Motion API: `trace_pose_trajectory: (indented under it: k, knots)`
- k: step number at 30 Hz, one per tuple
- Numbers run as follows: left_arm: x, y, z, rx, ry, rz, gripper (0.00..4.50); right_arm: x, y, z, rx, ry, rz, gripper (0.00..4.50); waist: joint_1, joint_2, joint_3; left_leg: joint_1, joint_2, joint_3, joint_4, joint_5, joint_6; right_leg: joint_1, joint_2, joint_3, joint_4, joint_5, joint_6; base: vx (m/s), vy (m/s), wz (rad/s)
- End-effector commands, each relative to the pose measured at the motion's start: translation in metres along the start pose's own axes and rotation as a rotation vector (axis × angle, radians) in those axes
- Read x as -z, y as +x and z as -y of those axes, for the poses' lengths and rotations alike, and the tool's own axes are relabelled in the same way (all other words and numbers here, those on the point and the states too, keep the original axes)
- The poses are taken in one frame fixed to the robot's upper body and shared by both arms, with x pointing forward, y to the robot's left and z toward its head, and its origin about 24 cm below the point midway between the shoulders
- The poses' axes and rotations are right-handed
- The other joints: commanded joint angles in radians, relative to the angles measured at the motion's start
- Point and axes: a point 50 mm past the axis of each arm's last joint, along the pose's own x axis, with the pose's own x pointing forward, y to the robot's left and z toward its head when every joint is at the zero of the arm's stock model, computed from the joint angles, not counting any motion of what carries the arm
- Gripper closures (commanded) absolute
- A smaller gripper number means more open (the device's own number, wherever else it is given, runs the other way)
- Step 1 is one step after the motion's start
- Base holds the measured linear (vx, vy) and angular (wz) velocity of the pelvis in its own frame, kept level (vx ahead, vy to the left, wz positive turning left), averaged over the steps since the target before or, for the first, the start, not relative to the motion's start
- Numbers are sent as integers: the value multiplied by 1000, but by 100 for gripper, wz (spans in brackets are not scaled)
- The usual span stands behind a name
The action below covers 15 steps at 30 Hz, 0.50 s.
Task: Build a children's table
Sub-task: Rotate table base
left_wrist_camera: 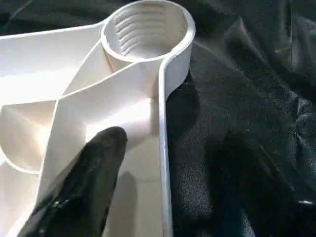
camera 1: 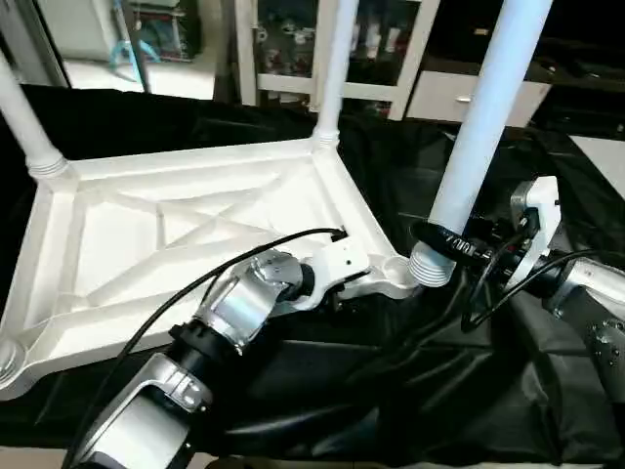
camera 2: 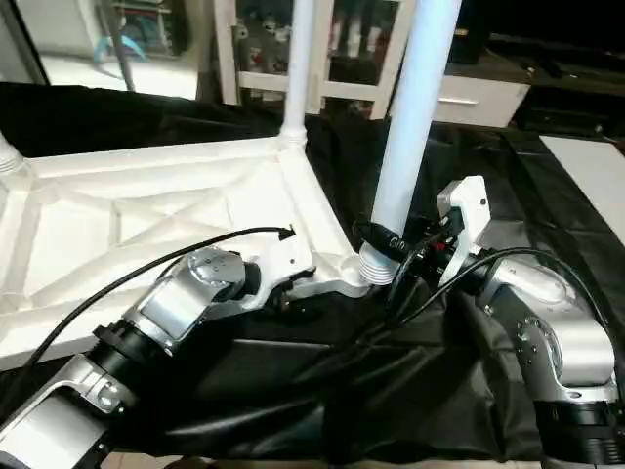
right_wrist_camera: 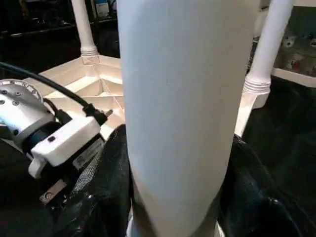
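Setting: indoor lab or demonstration room. Work surface draped in black cloth (camera 1: 322,391), beneath and around the left gripper (camera 1: 337,293). Beyond it, white glass-fronted cabinets (camera 1: 391,49) holding small items; a white drawer unit (camera 2: 479,98) past the right gripper (camera 2: 410,249); pale floor (camera 1: 98,73).

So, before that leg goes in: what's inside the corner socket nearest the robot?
The socket is empty; its inner wall shows screw ridges. Its bottom is only partly hidden by the near rim. The leg, held in the right gripper, hangs just beside it.
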Motion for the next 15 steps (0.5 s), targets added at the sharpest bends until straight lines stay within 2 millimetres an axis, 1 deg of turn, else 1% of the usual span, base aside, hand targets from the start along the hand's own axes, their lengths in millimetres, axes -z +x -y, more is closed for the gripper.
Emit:
trace_pose_trajectory:
  k: [1,2,4,5,8,9,11,12,13,14,15]
  knots:
    - [12,-5,-3,-8,-25,-59,68,-5,0,-3,-23,-13,17,262,2,1,-61,13,57,-25,-68,-140,56,53,-79,51,-79,-120,-231,0,0,0]
    - [13,-8,-3,-5,-33,-64,49,-4,0,-3,-23,-12,16,262,1,1,-59,13,57,-26,-69,-146,53,51,-79,50,-82,-144,-225,0,0,0]
    - [14,-9,-3,-5,-37,-68,44,-4,0,-3,-23,-11,16,262,1,2,-59,14,57,-25,-69,-148,50,49,-79,51,-83,-158,-221,0,0,0]
    - [15,-11,-4,-3,-47,-77,35,-4,0,-4,-24,-10,16,262,2,4,-58,13,57,-25,-70,-146,47,48,-79,51,-83,-162,-219,0,0,0]
    - [16,-20,-7,-24,-102,-77,35,-4,0,-3,-25,-7,17,262,2,4,-60,12,56,-24,-68,-133,48,47,-77,51,-81,-141,-222,0,0,0]
    - [16,-22,-8,-30,-115,-76,35,-4,0,-3,-25,-7,17,262,2,2,-60,12,57,-23,-68,-128,47,48,-77,51,-78,-131,-225,0,0,0]
    - [15,-28,-11,-53,-177,-66,35,-4,0,-3,-26,-6,18,262,1,2,-62,12,56,-23,-67,-103,54,48,-76,50,-72,-103,-236,0,0,0]
    - [15,-31,-11,-54,-201,-70,35,-4,0,-3,-27,-5,18,262,2,-1,-61,12,56,-22,-67,-99,58,47,-76,50,-74,-101,-239,0,0,0]
    - [16,-32,-10,-52,-210,-79,35,-4,0,-3,-30,-6,17,262,3,0,-60,11,55,-22,-66,-94,63,47,-76,50,-73,-100,-241,0,0,0]
    - [16,-33,-10,-49,-212,-86,61,-4,1,-3,-32,-6,16,262,4,2,-60,11,55,-21,-66,-91,67,46,-76,51,-75,-102,-240,0,0,0]
    - [17,-33,-10,-53,-223,-90,61,-4,1,-3,-34,-6,16,262,5,0,-61,12,56,-21,-66,-94,67,46,-75,50,-75,-106,-240,0,0,0]
